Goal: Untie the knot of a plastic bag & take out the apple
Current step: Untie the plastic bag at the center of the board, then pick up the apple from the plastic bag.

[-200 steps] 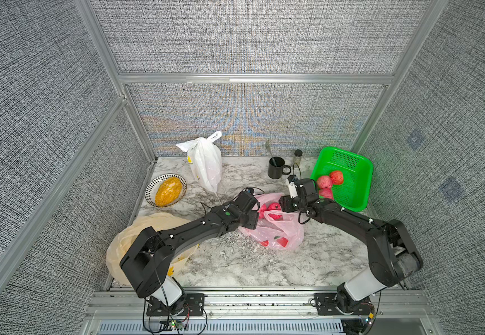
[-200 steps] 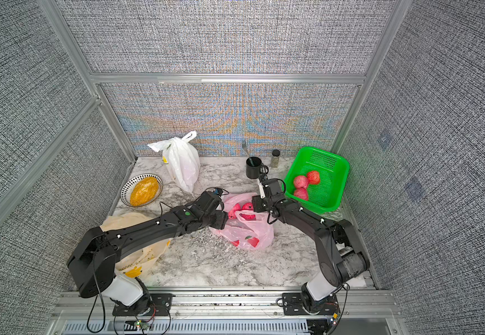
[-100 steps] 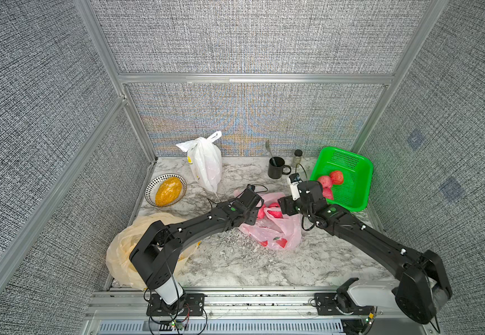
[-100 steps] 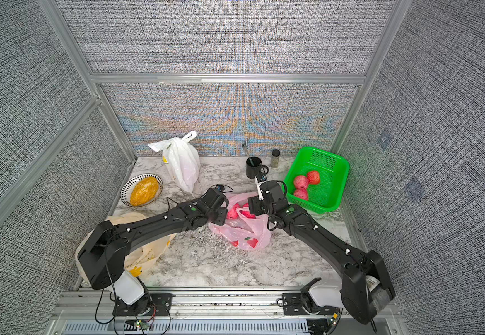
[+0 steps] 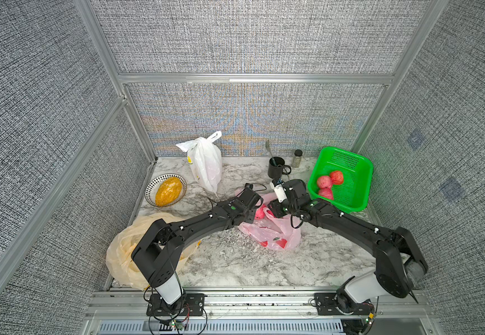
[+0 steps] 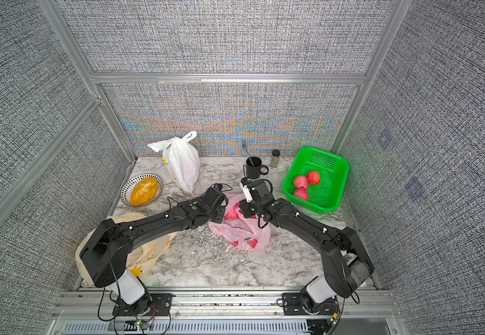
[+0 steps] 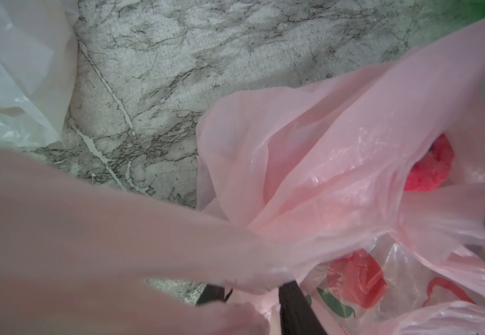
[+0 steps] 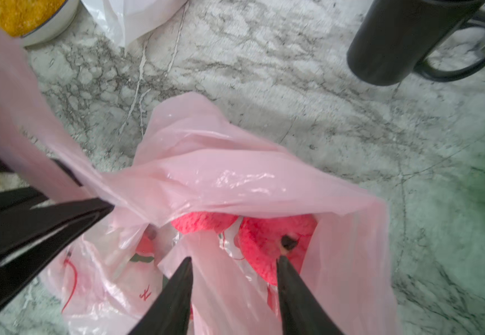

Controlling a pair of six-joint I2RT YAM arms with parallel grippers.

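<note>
A pink plastic bag lies mid-table in both top views, its mouth gaping; no knot shows. Red apples sit inside: one by the right side of the mouth, another under the rim, one showing from above. My left gripper is shut on the bag's rim film, which drapes over its fingers and hides the tips. The right wrist view shows its fingers pinching the film. My right gripper is open above the bag's mouth, over the apples.
A green basket with three apples stands at the back right. A black mug and small jar are behind the bag. A white tied bag, a bowl and a beige bag occupy the left.
My left gripper's jaws have narrowed onto the bag's rim. The right gripper's jaws have narrowed too, and it now moves above the bag's mouth, over the apples.
</note>
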